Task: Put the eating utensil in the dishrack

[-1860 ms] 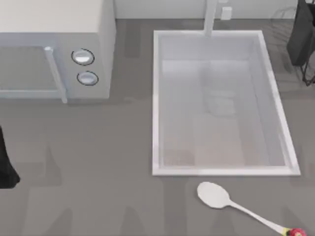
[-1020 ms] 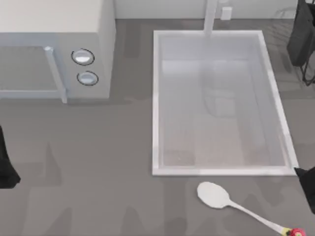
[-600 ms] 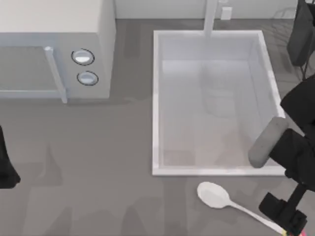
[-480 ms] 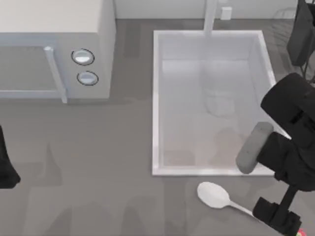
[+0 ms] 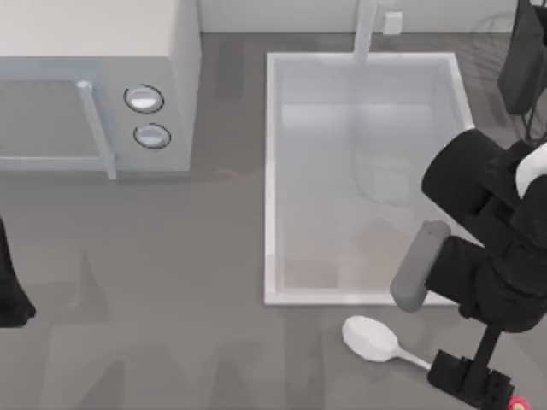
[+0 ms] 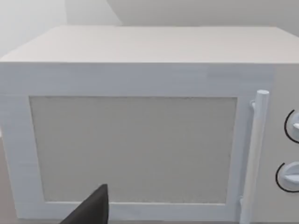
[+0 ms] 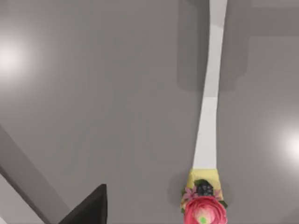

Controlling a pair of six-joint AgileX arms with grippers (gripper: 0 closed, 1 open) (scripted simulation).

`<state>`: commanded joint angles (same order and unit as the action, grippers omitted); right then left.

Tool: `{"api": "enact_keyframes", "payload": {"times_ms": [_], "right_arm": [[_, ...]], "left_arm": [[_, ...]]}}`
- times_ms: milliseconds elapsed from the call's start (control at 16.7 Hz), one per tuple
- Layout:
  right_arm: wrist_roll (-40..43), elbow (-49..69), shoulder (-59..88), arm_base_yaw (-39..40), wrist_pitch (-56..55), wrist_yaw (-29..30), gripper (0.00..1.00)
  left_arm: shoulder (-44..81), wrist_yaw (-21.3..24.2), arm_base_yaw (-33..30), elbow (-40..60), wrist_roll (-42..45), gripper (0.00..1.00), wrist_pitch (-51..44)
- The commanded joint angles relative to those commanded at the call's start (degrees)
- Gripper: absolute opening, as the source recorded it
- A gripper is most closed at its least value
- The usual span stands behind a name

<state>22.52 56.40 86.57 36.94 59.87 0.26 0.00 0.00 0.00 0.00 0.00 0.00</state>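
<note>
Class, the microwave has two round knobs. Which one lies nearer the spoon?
The lower knob, below the upper knob on the microwave, sits closer to the spoon at the table's near edge.

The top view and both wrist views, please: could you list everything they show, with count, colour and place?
Spoon: one, white, flower ornament at handle end, on the table in front of the sink.
Sink: one, white, table's middle-right.
Faucet: one, white, behind the sink.
Microwave: one, white, far left.
Dishrack: one, black wire, far right corner, partly seen.
Table: one, grey.
Left arm: black, parked at the left edge.
Right gripper: black, over the spoon's handle.
</note>
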Motion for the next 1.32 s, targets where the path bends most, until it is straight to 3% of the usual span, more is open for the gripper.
{"api": "enact_keyframes", "payload": {"times_ms": [240,660,1020,1320], "right_arm": [[0.1,-2.3,2.0,0.2,-4.0,0.0,1.00],[-0.1,-12.0,10.7,0.3,-22.8,0.0,1.00],[-0.2,-13.5,12.0,0.3,-25.3,0.0,1.00],[-0.2,-13.5,12.0,0.3,-25.3,0.0,0.62]], "left_arm": [[0.0,0.0,0.0,0.0,0.0,1.00,0.0],[0.0,0.0,0.0,0.0,0.0,1.00,0.0],[0.0,0.0,0.0,0.0,0.0,1.00,0.0],[0.0,0.0,0.0,0.0,0.0,1.00,0.0]]}}
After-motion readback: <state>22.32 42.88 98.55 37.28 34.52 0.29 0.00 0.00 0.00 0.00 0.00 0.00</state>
